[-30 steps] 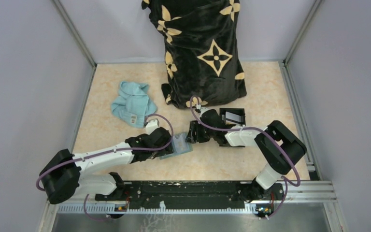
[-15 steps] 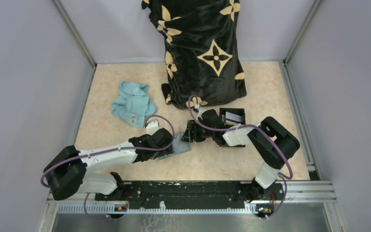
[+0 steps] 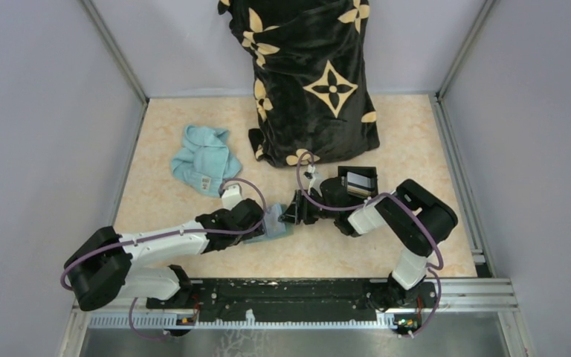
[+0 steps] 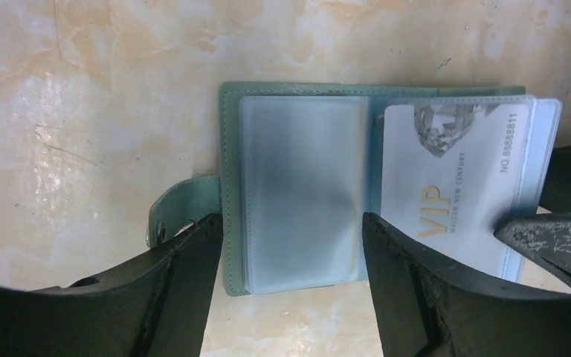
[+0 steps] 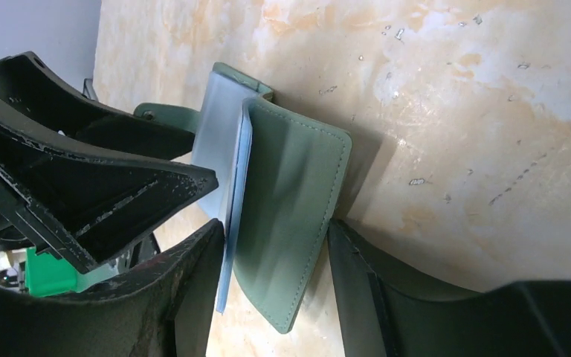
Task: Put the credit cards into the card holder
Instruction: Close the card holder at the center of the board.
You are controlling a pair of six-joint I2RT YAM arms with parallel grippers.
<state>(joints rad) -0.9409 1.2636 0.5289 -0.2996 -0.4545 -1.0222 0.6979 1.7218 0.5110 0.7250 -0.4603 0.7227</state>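
Card holder (image 4: 297, 186): soft, floppy; grip stiffer cover edges. Left pincer (image 4: 290, 275) straddles sleeve loosely; right pincer (image 5: 275, 290) brackets cover, grip uncertain.

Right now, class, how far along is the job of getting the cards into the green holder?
Done: a silvery VIP card sits in a clear sleeve of the open card holder. In hand: the left gripper straddles the empty sleeve beside it, and the right gripper straddles the raised cover flap, jaws part open. Left: more cards are visible in the black box, so these remain to be put in.
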